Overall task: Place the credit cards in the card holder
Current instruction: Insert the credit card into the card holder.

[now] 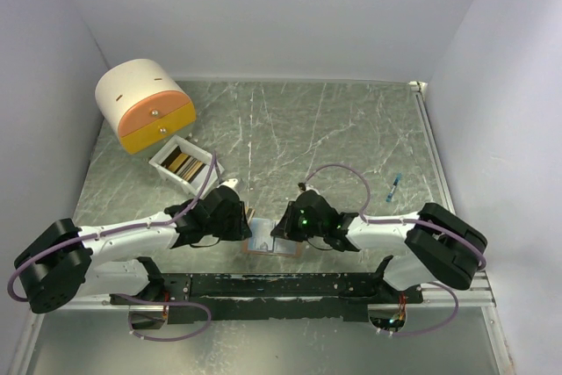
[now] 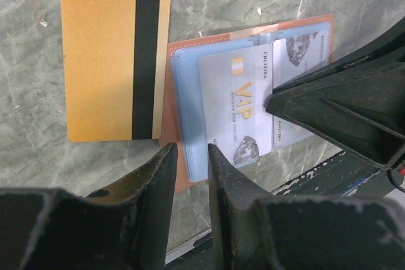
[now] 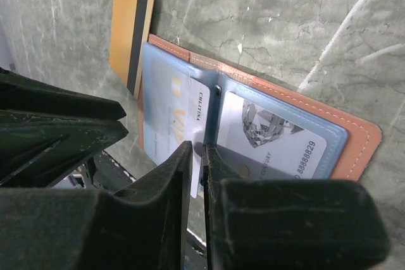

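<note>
Black fingers of the right gripper appear closed on the exposed long edge of a pale card. This card sits partly inside the left pocket of the open card holder, at the middle of the table's near edge. Seating it likely means pushing leftward. The left gripper shows a narrow gap astride the holder's left rim; whether it grips cannot be told. A gold card lies against that rim.
</note>
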You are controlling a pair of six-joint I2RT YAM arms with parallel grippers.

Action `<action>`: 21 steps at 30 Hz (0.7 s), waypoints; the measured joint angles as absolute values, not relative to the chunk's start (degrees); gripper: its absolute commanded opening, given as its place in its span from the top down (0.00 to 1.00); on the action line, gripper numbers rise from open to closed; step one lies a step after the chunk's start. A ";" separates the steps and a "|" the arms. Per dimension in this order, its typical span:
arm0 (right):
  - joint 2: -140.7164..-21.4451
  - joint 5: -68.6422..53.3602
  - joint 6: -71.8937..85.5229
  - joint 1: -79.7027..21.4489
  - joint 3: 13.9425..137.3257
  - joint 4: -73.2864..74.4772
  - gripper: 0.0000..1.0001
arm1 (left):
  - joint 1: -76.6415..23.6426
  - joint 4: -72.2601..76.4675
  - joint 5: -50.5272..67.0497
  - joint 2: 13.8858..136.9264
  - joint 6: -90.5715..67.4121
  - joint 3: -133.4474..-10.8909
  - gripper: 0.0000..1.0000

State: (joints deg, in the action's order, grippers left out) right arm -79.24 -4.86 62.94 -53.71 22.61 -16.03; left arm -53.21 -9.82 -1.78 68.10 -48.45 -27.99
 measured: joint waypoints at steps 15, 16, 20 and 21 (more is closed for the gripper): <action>-82.74 -4.60 65.36 -55.40 23.03 -19.05 0.94 | -53.21 -9.04 -0.84 68.10 -48.47 -27.53 0.70; -82.85 -4.62 65.65 -55.55 23.03 -19.44 0.94 | -53.21 -9.02 -0.84 68.10 -48.47 -27.46 0.70; -82.89 -4.67 66.67 -55.96 22.76 -21.26 0.92 | -53.21 -8.82 -0.84 68.07 -48.53 -27.24 0.69; -82.89 -4.69 66.96 -56.01 22.63 -21.74 0.87 | -53.21 -8.80 -0.82 68.07 -48.64 -27.16 0.68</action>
